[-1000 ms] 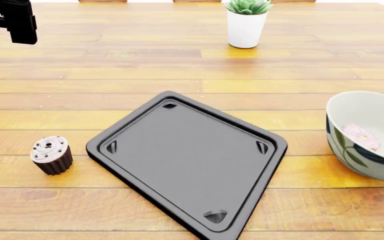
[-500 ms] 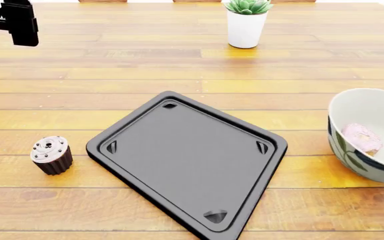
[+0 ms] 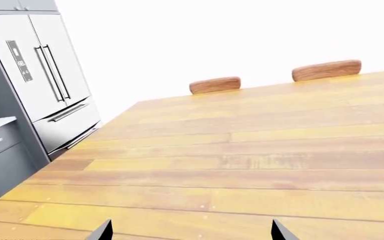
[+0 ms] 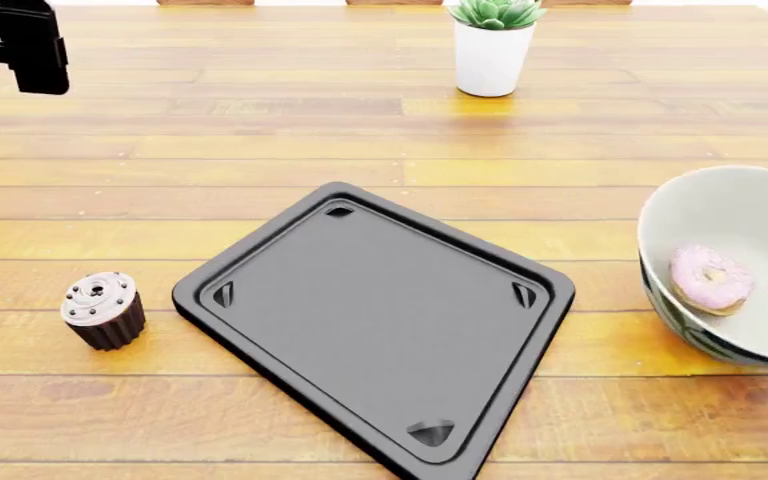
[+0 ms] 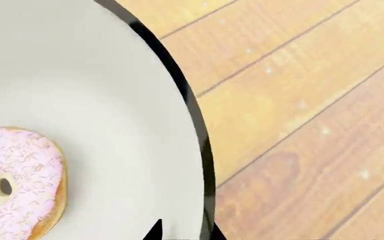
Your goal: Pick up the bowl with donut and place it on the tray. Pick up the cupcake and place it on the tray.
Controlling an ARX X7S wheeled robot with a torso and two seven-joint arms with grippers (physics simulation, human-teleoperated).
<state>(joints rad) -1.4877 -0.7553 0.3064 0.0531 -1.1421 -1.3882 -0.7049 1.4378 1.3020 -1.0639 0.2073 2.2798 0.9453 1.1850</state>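
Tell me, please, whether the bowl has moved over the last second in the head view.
Yes. The bowl has shifted left, toward the unmoved tray, and tipped so its opening faces the camera more, showing the whole donut.

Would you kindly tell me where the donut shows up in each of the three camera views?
Head view: the donut lies inside the bowl at the right edge, right of the tray.
Right wrist view: the donut is at the lower left, on the bowl's pale inside.
Left wrist view: not in it; only table and kitchen show.
Shared landmark: the bowl's rim.
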